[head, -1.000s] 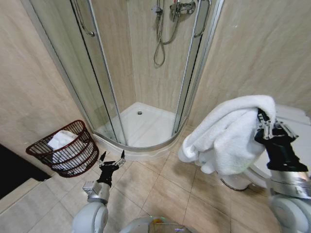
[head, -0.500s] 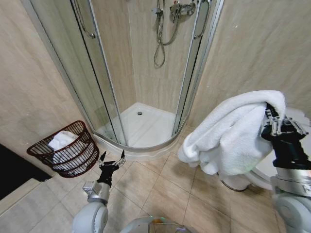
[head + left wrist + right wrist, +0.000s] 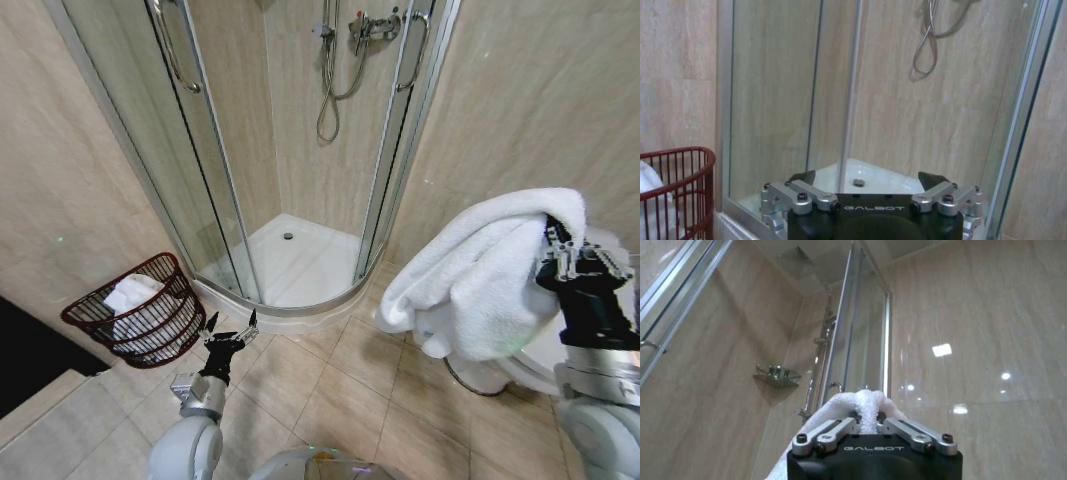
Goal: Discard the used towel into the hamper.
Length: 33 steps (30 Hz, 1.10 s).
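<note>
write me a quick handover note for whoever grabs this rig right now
Right gripper: shut on the white towel, held up at the right, above the floor beside the shower stall.
Left gripper: open, empty, low over the floor tiles near the hamper.
Hamper: on the floor at the left against the wall, already holding white cloth.
Done: towel picked up.
Left: carry it across to the hamper and drop it in.

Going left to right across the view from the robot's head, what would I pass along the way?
Hamper with white cloth inside → left gripper, open → shower tray behind the curved glass → white towel → right gripper, shut on the towel.
</note>
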Motion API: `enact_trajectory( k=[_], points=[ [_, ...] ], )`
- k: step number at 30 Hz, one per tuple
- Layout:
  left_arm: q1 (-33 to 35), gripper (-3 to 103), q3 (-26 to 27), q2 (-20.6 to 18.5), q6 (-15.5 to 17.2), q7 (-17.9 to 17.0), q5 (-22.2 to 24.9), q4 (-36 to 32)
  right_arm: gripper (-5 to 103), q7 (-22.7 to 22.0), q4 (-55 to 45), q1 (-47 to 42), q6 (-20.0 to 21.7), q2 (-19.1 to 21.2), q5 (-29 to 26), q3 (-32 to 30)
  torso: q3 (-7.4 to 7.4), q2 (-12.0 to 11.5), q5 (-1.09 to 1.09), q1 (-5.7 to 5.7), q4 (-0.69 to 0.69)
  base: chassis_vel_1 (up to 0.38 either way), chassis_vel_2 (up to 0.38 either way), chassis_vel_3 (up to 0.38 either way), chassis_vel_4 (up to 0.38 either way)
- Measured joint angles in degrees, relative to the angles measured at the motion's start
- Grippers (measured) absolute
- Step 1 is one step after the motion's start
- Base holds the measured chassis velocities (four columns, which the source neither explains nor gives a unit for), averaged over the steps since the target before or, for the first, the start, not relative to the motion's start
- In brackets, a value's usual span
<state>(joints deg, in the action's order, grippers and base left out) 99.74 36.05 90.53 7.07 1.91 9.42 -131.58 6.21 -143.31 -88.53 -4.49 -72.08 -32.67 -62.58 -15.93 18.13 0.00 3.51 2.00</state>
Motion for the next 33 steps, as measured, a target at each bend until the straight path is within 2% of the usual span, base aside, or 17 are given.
enact_trajectory(
  k=[16, 33],
  points=[
    [0.0, 100, 0.0, 0.0, 0.0, 0.0, 0.0, 0.0, 4, -0.2, 0.1, 0.3, -0.1, 0.1, 0.0, 0.0, -2.21, 3.5, 0.00, 1.28, 0.00, 0.000, 0.000, 0.000, 0.000],
    [0.0, 100, 0.0, 0.0, 0.0, 0.0, 0.0, 0.0, 4, -0.3, 0.1, 0.2, -0.8, -1.8, 1.0, -0.3, -4.89, 7.7, 0.00, 2.75, 0.00, 0.000, 0.000, 0.000, 0.000]
  ],
)
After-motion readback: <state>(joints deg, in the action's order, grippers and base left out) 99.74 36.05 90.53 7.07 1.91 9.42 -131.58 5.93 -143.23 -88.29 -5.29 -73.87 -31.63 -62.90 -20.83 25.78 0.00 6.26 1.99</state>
